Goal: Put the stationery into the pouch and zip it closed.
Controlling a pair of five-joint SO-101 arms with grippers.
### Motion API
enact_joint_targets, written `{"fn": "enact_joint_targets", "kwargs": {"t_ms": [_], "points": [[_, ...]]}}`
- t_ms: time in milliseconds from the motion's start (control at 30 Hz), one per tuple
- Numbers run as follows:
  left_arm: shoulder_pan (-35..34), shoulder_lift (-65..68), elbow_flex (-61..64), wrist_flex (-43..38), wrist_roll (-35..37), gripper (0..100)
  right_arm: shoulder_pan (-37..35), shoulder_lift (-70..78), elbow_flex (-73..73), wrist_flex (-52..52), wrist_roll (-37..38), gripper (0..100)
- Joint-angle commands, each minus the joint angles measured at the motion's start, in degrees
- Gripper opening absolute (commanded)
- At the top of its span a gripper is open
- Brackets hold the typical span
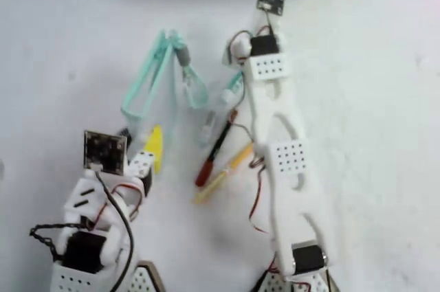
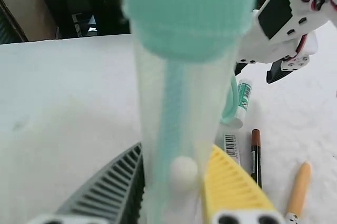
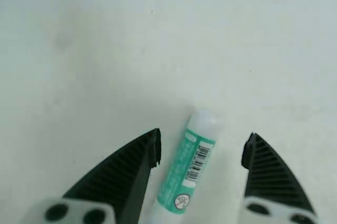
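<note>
1. The pouch [image 1: 155, 75] lies left of centre in the high view, running from the upper middle down to the left gripper [image 1: 149, 148]. It is soft clear plastic with teal trim and will likely sag and fold. The stiffer trimmed edge by the mouth looks the best hold.
2. The left gripper is clamped on the pouch's lower end. The left wrist view shows grey and yellow jaws pinching the film, which the high view half hides.
3. The right gripper [image 3: 202, 138] has its jaws apart, straddling the teal stick [image 3: 188, 174] without touching it.
4. The stick looks light, rigid and round, so it may roll. Mid-barrel seems the safest place to grip it.
5. A dark marker [image 1: 214, 149] and a yellow pen [image 1: 221, 172] lie at centre in the high view.
</note>
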Motion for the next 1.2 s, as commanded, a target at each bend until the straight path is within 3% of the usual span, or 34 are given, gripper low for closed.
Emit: {"fn": "enact_joint_targets", "kwargs": {"t_ms": [0, 233, 433, 633, 833, 1167], "points": [[-0.2, 0.4, -0.3, -1.7, 0.7, 14, -1.3, 1.0, -4.6, 0.4, 0.0, 24.3], [-0.2, 0.4, -0.3, -1.7, 0.7, 14, -1.1, 4.1, -4.5, 0.4, -0.1, 23.2], [-0.2, 0.4, -0.3, -1.6, 0.7, 14, -1.4, 5.8, -4.5, 0.4, 0.1, 7.3], [-0.2, 0.4, -0.3, -1.6, 0.7, 14, -0.9, 7.9, -4.7, 0.3, 1.3, 6.3], [-0.2, 0.4, -0.3, -1.6, 0.7, 14, -1.5, 8.1, -4.5, 0.3, 12.7, 2.8], [-0.2, 0.4, -0.3, -1.6, 0.7, 14, -0.3, 4.3, -10.2, 8.4, 12.9, 1.7]]}}
